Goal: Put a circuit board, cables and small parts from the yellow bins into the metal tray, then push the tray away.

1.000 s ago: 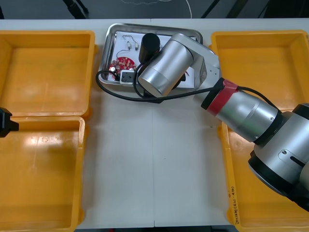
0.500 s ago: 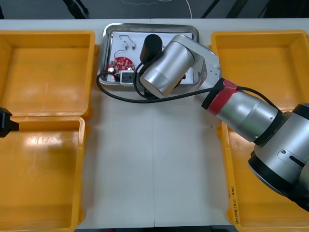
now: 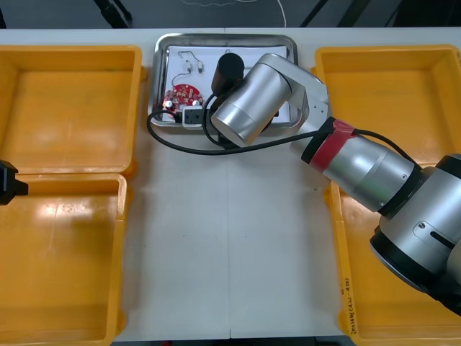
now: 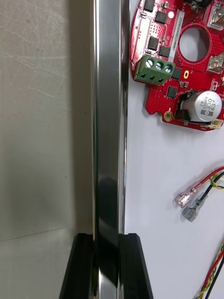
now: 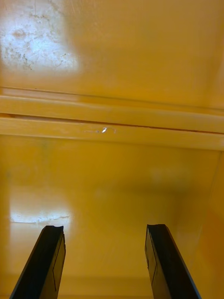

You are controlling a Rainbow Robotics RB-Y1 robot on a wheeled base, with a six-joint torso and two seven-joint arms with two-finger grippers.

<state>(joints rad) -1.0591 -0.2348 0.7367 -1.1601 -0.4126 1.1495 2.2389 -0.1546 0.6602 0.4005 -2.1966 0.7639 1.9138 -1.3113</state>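
the metal tray (image 3: 216, 37) has slid slightly away and leftward, the right jaws clamped on its rim with the circuit board (image 3: 182, 94) inside, and the arm's own black cable (image 3: 173, 138) looping above the surface (image 3: 230, 238), while the left jaws wait spread apart over a yellow bin (image 3: 65, 252).

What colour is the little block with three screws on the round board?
The block is green, on the red circuit board; clearest in the right wrist view.
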